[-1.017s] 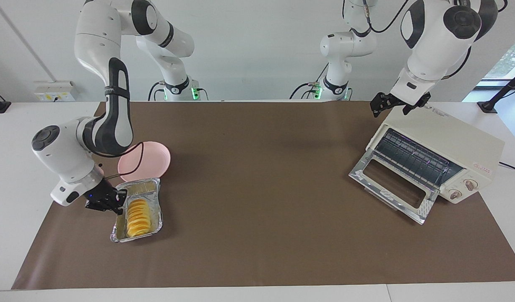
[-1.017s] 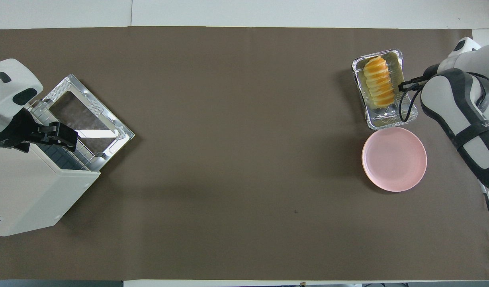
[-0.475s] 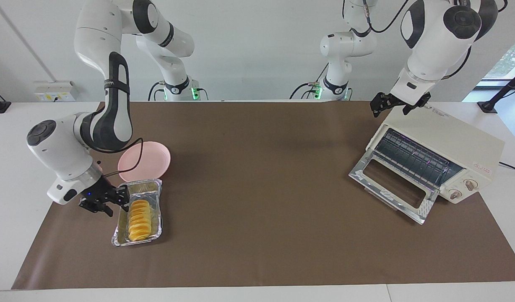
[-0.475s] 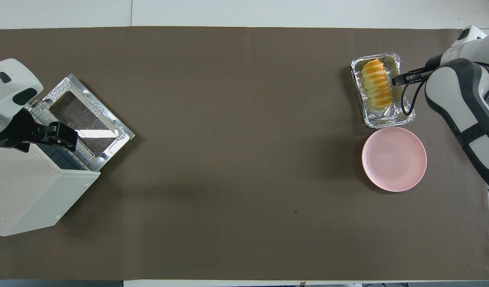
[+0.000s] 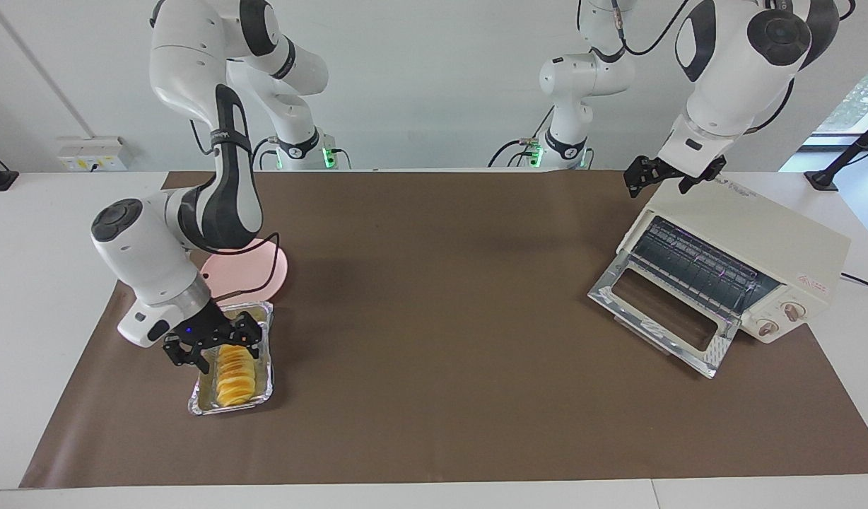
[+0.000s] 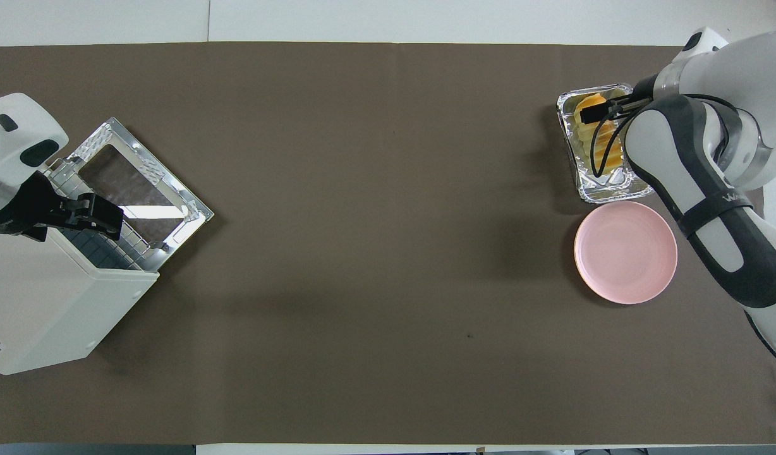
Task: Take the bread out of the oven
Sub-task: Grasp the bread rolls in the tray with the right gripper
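Bread in tray, oven at other end, door down.

Bread (image 5: 235, 373) in foil tray (image 5: 263, 393) on mat (image 5: 434, 396), at right arm's end of table. Plate (image 5: 273, 270) just beside tray, nearer robots. Oven (image 5: 748, 258) well apart, at left arm's end, door (image 5: 661, 316) dropped open onto mat w/ rack (image 5: 695, 272) showing. R gripper (image 5: 211, 341) over tray's end of bread farther from robots. L gripper (image 5: 664, 177) over oven's open front.

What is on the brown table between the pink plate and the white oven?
Nothing: between the pink plate and the oven only the bare brown mat shows, plainest in the overhead view.
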Tool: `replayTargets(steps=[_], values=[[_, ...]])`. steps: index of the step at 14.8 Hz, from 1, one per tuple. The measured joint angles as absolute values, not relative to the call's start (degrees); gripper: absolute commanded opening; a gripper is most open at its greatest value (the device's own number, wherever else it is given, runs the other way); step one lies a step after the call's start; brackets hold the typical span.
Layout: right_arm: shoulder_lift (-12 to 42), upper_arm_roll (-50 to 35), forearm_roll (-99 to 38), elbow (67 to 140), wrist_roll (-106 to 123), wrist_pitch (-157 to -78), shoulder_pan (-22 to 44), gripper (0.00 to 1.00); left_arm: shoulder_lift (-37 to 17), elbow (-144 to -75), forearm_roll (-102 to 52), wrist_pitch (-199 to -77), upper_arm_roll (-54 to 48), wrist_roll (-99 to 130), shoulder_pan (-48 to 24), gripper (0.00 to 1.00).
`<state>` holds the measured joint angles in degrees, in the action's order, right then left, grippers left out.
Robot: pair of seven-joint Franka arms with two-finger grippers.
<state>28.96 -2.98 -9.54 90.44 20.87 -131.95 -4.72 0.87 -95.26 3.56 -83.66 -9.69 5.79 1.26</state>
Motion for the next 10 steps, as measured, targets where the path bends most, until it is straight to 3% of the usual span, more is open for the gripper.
replayTargets(steps=[5,7,8,10], values=[[30.97,-2.66,-9.50,91.75,20.88,-134.96,-4.88,0.98,0.87,-95.26,3.56,-83.67,-9.69,5.79,1.26,1.00],[31.00,-2.68,-9.50,93.21,20.88,-136.48,-4.86,0.90,0.87,-95.25,3.56,-83.67,-9.69,5.79,1.26,1.00],[31.00,-2.68,-9.50,93.72,20.88,-136.67,-4.86,0.80,0.87,-95.25,3.56,-83.67,-9.69,5.79,1.26,1.00],[30.98,-2.67,-9.50,95.06,20.88,-138.32,-4.87,0.42,0.87,-95.26,3.56,-83.67,-9.69,5.79,1.26,1.00]])
